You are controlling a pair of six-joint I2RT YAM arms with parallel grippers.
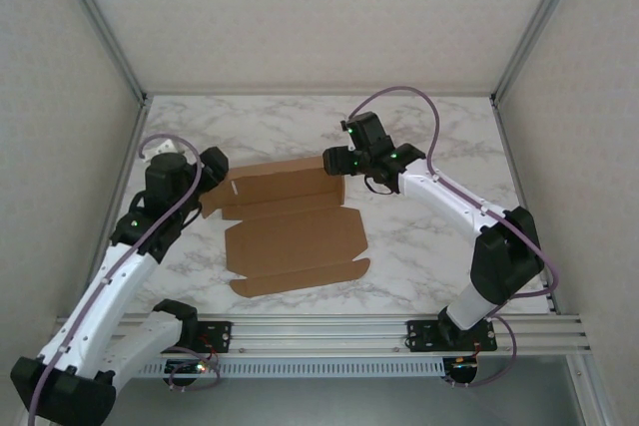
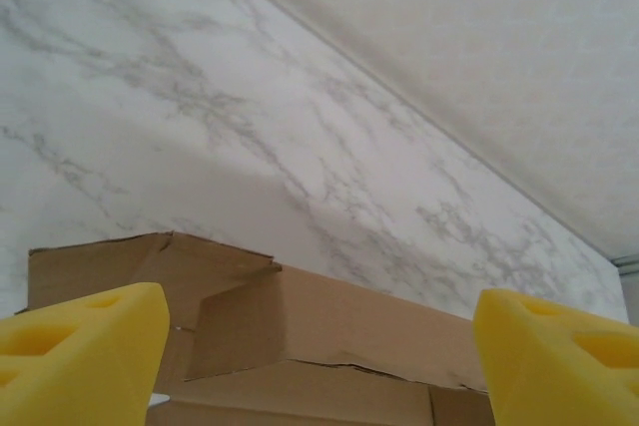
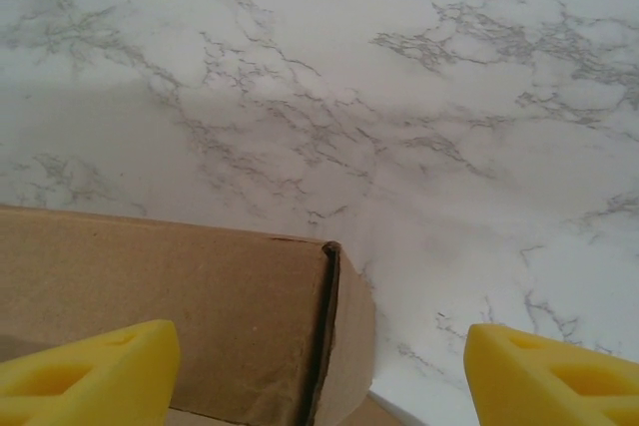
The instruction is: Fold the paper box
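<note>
The paper box (image 1: 293,236) is a brown die-cut cardboard sheet lying mid-table, its far strip raised into a low wall with side flaps. My left gripper (image 1: 210,175) hovers at the sheet's far left corner, open, its yellow fingertips (image 2: 85,351) spread wide on either side of the raised wall of the paper box (image 2: 329,331). My right gripper (image 1: 337,163) is at the far right corner, also open, with its yellow fingertips (image 3: 90,371) apart around the folded corner of the paper box (image 3: 200,316). Neither gripper holds the cardboard.
The white marble table (image 1: 419,236) is enclosed by pale walls at the back and both sides (image 1: 310,7). An aluminium rail (image 1: 329,331) carrying the arm bases runs along the near edge. Bare tabletop lies right of and behind the sheet.
</note>
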